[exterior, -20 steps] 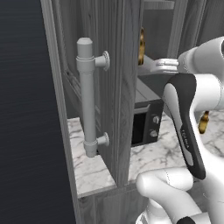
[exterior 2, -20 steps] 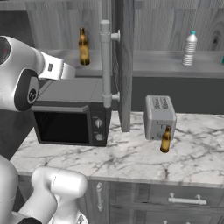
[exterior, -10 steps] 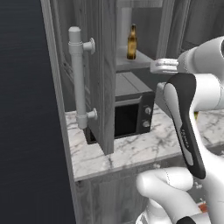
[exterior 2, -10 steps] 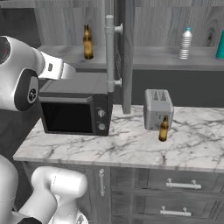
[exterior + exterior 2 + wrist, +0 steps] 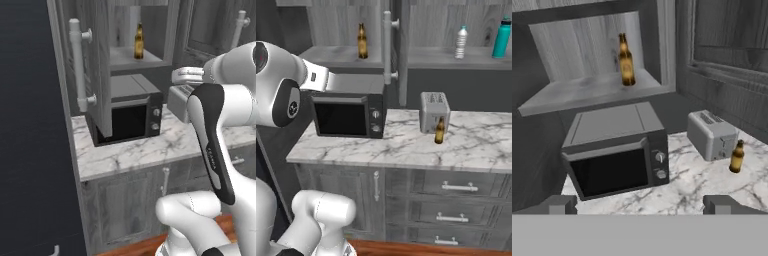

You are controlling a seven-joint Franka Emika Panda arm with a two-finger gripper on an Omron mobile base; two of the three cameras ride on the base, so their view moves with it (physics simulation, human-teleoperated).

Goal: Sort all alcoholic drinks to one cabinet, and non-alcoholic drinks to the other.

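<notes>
One amber beer bottle (image 5: 138,42) (image 5: 362,41) (image 5: 626,61) stands upright on the shelf of the left wall cabinet (image 5: 331,56), whose door (image 5: 100,75) hangs open with its pale bar handle (image 5: 77,65) (image 5: 388,47) showing. A second beer bottle (image 5: 439,131) (image 5: 736,157) stands on the counter just in front of the toaster. The clear water bottle (image 5: 460,42) and the teal flask (image 5: 501,38) stand on the right cabinet's shelf (image 5: 456,61). My gripper (image 5: 641,204) is open and empty, well back from the microwave, pointing towards the left cabinet.
A black microwave (image 5: 348,115) (image 5: 614,150) sits under the left cabinet on the marble counter (image 5: 406,150). A grey toaster (image 5: 434,111) (image 5: 711,135) stands to its right. Drawers (image 5: 456,187) lie below the counter. A tall dark panel (image 5: 30,125) rises at the far left.
The whole picture has shifted: the base has backed away from the counter, so more of the cabinets, counter and drawers shows. The bottles stay put. The gripper stays open.
</notes>
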